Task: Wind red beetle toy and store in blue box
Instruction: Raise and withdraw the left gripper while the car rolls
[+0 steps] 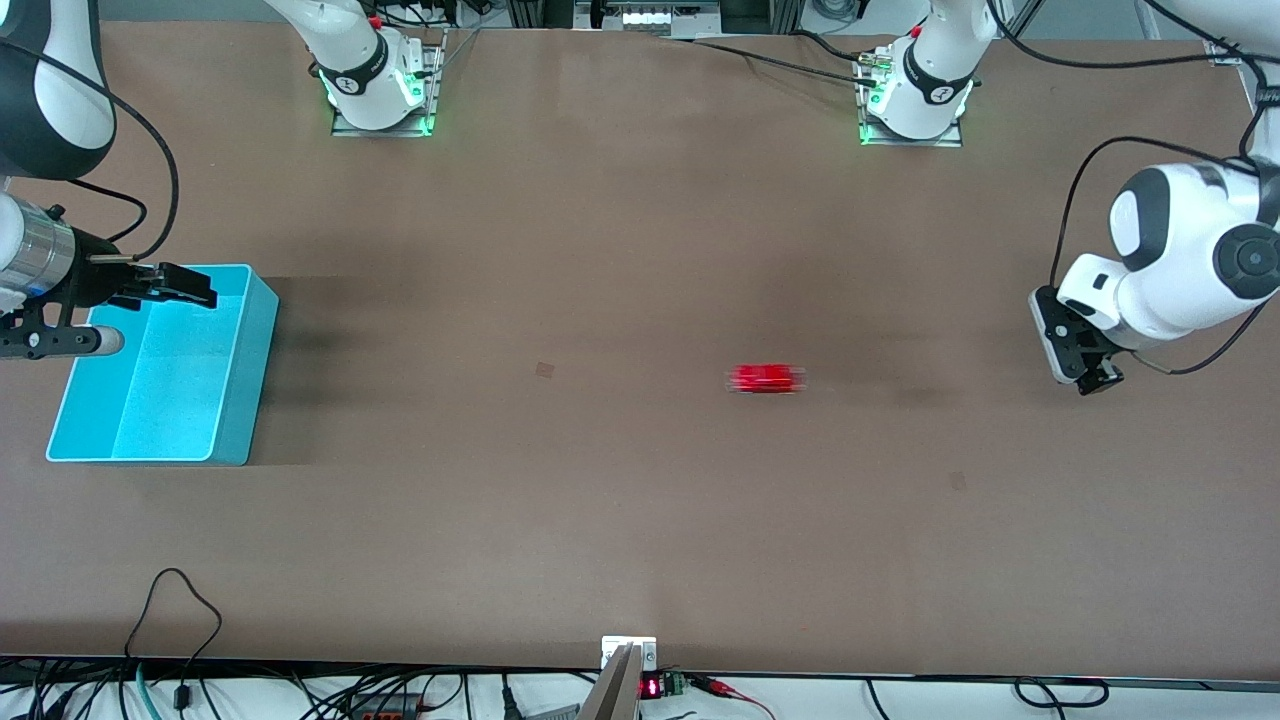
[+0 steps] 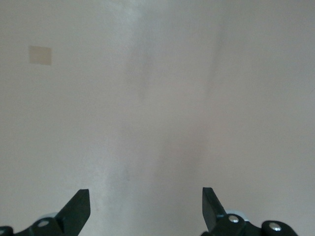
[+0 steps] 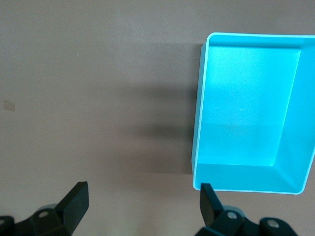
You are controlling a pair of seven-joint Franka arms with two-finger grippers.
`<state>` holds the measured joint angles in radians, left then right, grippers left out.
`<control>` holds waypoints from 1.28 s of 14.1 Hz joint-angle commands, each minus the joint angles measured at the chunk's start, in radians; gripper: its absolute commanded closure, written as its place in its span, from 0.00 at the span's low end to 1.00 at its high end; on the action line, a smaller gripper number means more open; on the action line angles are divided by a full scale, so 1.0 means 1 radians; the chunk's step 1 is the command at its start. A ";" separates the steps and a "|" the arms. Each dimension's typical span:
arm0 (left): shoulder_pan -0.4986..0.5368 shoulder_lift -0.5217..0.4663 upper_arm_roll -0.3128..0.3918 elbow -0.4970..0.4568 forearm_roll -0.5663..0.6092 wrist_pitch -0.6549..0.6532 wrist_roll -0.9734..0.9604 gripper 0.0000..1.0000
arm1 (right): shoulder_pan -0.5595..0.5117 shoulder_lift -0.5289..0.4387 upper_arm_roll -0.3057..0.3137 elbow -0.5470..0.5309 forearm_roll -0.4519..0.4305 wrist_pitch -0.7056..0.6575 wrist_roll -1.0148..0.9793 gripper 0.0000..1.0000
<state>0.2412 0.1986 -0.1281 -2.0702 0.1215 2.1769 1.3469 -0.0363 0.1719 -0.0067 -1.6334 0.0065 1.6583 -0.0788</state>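
Front view is showing you one tiny glossy red beetle toy [image 1: 766,379] sitting on the bare brown table [image 1: 620,520], smeared with blur, roughly midway between the two arms' ends and somewhat toward the left arm's end. You are also looking at one light turquoise-blue rectangular plastic box [image 1: 240,400], open-topped and holding nothing, resting at the right arm's end of the table, well apart from the toy. You are seeing two grippers. The right gripper [image 1: 185,285] is hanging over the box's farther corner, and in the right wrist view its two dark fingers [image 3: 74,201] are standing spread wide with nothing between them, the blue box [image 3: 197,147] lying below beside one fingertip. The left gripper [image 1: 1085,375] is hovering over bare table near the left arm's end, clear of the toy; in the left wrist view its fingers [image 2: 76,209] are likewise standing spread apart and gripping nothing, with only tabletop and one small pale tape patch [image 2: 40,55] under them. A similar single small patch [image 1: 545,370] is showing on the table between toy and box.
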 commanded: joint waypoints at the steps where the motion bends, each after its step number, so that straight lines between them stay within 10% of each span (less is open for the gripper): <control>1: 0.009 -0.100 -0.022 -0.010 0.020 -0.107 -0.118 0.00 | -0.004 -0.003 0.002 0.004 0.013 -0.012 -0.015 0.00; 10: 0.007 -0.177 -0.105 0.287 0.012 -0.613 -0.591 0.00 | -0.005 0.001 0.002 0.003 0.013 -0.014 -0.015 0.00; 18: 0.009 -0.153 -0.189 0.541 0.006 -0.695 -0.897 0.00 | 0.001 0.001 0.004 0.001 0.013 -0.049 -0.055 0.00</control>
<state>0.2419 0.0096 -0.3104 -1.6172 0.1214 1.5148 0.5344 -0.0364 0.1756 -0.0066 -1.6337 0.0065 1.6415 -0.0949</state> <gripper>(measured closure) 0.000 0.000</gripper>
